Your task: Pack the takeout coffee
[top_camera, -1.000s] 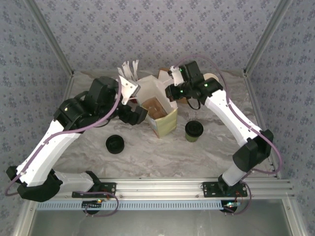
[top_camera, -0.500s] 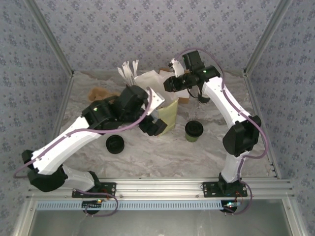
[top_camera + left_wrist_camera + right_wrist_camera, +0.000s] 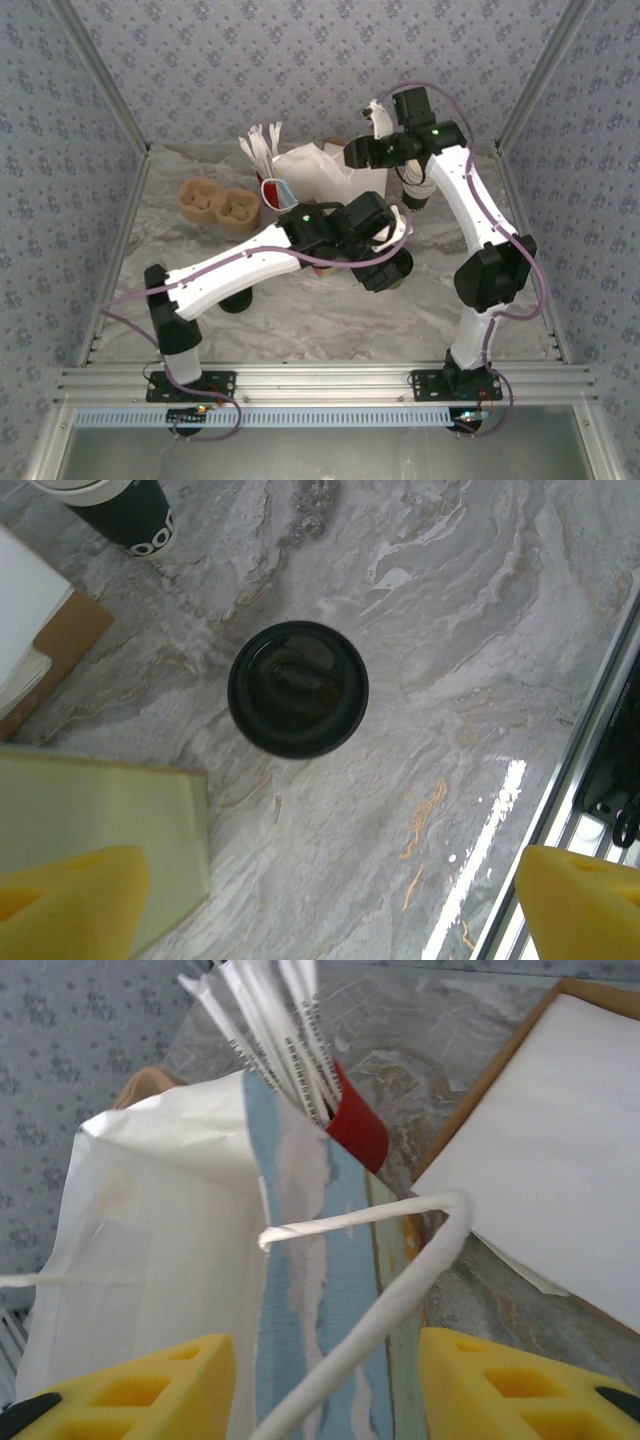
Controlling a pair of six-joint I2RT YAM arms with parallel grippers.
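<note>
**Takeout coffee** (image 3: 298,688): black lid on, upright on the marbled desk (image 3: 480,630). It stands outside the paper bag (image 3: 310,175), just beside the bag's pale green side. A stack of unlidded cups (image 3: 125,510) stands near.

**Left gripper** (image 3: 325,900): hangs directly above the coffee. Yellow fingers (image 3: 70,900) spread wide, touching nothing.

**Right gripper** (image 3: 325,1385): at the bag's top edge, fingers (image 3: 130,1380) apart. The white twisted handle (image 3: 412,1272) runs between them, not pinched.

**Other items:** wrapped straws (image 3: 270,1030) in a red holder (image 3: 355,1125) behind the bag; tan cup carrier (image 3: 218,203) to its left.
</note>
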